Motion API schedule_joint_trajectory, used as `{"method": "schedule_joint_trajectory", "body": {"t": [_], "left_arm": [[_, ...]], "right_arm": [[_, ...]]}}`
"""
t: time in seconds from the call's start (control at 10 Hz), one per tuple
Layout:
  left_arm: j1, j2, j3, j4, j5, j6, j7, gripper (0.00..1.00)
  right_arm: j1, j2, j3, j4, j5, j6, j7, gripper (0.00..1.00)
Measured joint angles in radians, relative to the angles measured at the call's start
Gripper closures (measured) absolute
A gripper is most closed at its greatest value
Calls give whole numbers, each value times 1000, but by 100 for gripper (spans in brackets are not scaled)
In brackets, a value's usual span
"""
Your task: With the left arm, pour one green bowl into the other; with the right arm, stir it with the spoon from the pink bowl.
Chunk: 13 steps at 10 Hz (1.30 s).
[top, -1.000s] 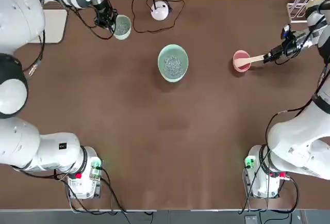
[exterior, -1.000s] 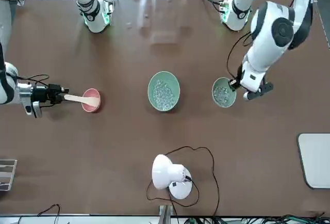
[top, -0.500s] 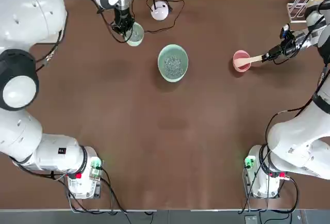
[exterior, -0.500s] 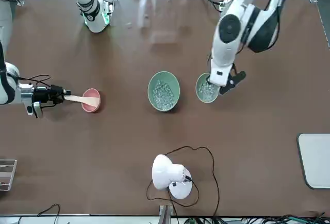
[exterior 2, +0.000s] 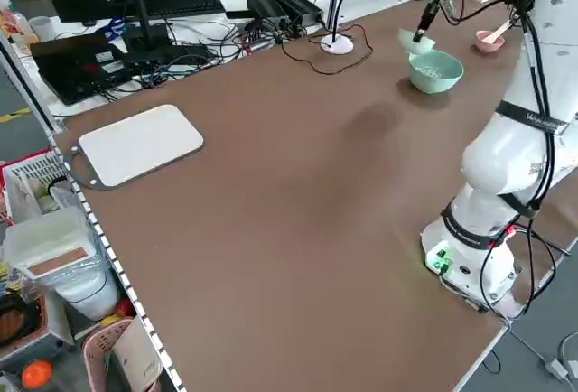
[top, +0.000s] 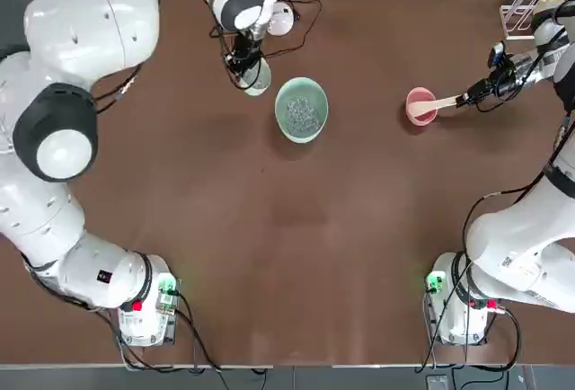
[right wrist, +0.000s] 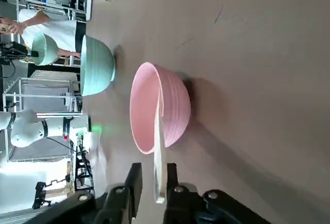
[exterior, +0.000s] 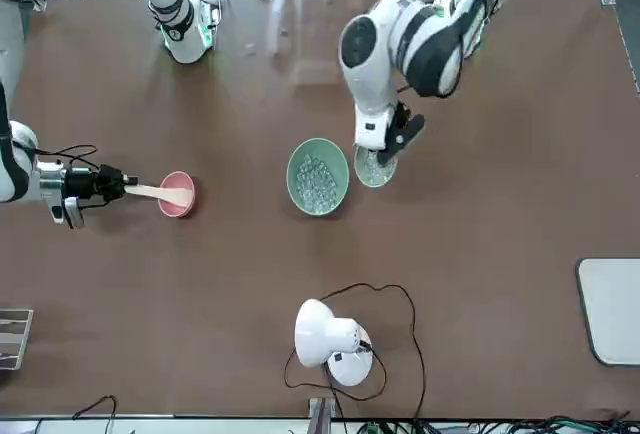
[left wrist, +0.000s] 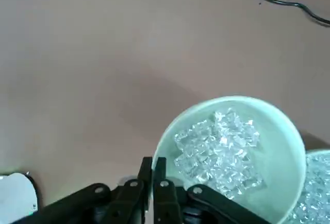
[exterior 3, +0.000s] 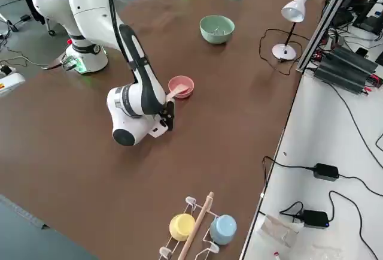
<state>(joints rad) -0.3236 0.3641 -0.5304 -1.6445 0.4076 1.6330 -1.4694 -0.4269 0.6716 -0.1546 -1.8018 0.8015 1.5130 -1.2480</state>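
Small green bowl (exterior: pixel 372 168) now nearer the large green bowl (exterior: pixel 318 177), left jaws (left wrist: pixel 153 168) clenching its rim, right jaws (right wrist: pixel 154 175) standing apart around the spoon (right wrist: pixel 160 157) in the pink bowl (right wrist: pixel 157 108)

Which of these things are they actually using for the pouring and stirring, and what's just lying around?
In use:
- small green bowl of clear pieces
- large green bowl
- wooden spoon
- pink bowl
- left gripper, at the small bowl's rim
- right gripper, by the spoon

Lying about:
- white lamp
- white board
- cup rack

No txt, labels, brands, nos. or signs legible in any view.
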Motion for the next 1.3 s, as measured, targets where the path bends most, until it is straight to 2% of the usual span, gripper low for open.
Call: {"method": "schedule_joint_trajectory", "body": {"t": [0.3,0.4,0.6,0.8,1.0,1.3], "left_arm": [[-102,96,3,85,83,-98,-120,96],[-134,106,3,94,104,-145,-165,96],[-189,111,4,109,156,-261,-212,96],[-225,120,9,130,197,-322,-219,96],[-292,163,67,181,231,-368,-222,96],[-452,228,232,272,233,-378,-273,96]], "right_arm": [[0,0,0,0,4,3,0,81],[0,0,0,1,10,3,-1,79],[0,0,0,1,18,4,-1,82],[0,0,0,1,22,5,-1,90],[0,0,-1,1,37,5,-1,94],[-2,0,-2,2,41,-2,-1,94]]}}
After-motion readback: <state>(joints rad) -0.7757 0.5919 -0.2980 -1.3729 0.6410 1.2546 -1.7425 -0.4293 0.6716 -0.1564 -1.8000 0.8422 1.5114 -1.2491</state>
